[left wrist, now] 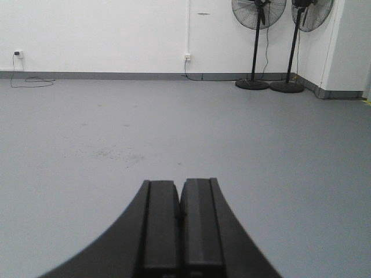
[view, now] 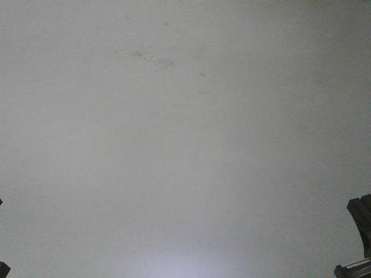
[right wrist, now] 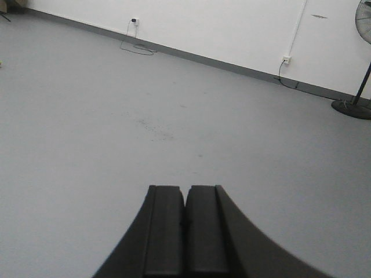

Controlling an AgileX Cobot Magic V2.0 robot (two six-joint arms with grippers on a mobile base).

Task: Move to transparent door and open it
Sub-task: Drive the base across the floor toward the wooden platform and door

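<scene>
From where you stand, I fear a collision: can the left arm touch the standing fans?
Probably not: open grey floor separates the shut left gripper from the fans standing by the far wall.

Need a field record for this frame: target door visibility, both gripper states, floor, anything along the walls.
door: transparent door not in any view
left gripper: shut, black fingers pressed together, nothing held
right gripper: shut, nothing held
floor: plain grey floor, patch of faint dark speckles
wall: white wall with a grey skirting strip
fans: black pedestal fan and a second fan beside it, both at the far wall
socket: white wall socket
</scene>
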